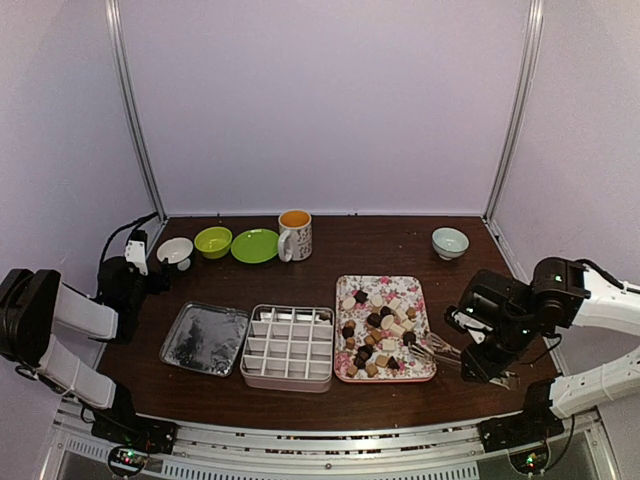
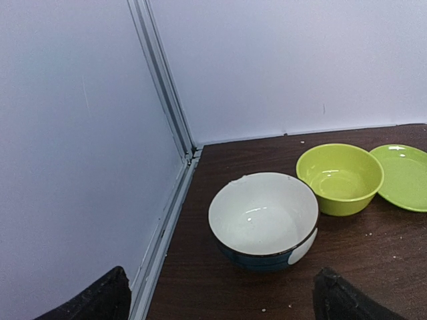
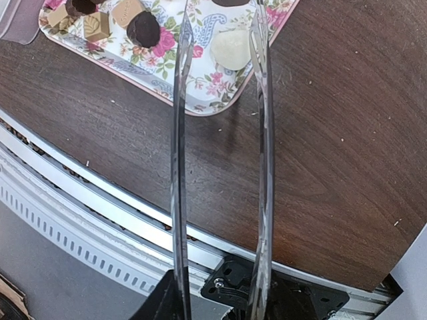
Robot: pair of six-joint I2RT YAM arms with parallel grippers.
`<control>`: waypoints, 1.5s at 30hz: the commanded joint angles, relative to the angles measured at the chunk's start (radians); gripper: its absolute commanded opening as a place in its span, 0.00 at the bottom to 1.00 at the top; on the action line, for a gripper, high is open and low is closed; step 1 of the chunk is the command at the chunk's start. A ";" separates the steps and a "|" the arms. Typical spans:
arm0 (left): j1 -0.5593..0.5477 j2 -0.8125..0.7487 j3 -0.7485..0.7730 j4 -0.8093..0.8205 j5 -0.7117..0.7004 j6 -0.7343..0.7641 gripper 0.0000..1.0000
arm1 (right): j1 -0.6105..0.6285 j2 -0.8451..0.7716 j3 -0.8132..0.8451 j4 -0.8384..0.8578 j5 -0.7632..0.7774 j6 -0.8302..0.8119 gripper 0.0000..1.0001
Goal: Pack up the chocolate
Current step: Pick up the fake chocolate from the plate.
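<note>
Several small dark brown, tan and cream chocolates point(image 1: 380, 325) lie on the pink floral tray point(image 1: 421, 292) at centre right. My right gripper point(image 1: 483, 362) is shut on thin metal tongs point(image 1: 440, 350) that point left over the tray's near right corner. In the right wrist view the tongs point(image 3: 179, 167) stand spread, their arms either side of a cream chocolate point(image 3: 230, 48), with a dark piece point(image 3: 143, 28) further left. The right gripper point(image 3: 217, 303) clasps their base. My left gripper point(image 1: 150, 262) is open and empty at the far left, facing a white bowl point(image 2: 263, 217). In the left wrist view the left gripper point(image 2: 220, 300) holds nothing.
A white divided box point(image 1: 289, 345) stands left of the tray, with a foil-lined lid point(image 1: 205, 338) beside it. At the back are a white bowl point(image 1: 175, 250), a green bowl point(image 1: 213, 241), a green plate point(image 1: 255, 245), a mug point(image 1: 295, 233) and a pale bowl point(image 1: 450, 241).
</note>
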 commanded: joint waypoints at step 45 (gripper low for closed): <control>0.007 0.001 0.022 0.052 -0.002 -0.006 0.98 | 0.021 0.059 -0.026 -0.002 0.037 0.001 0.34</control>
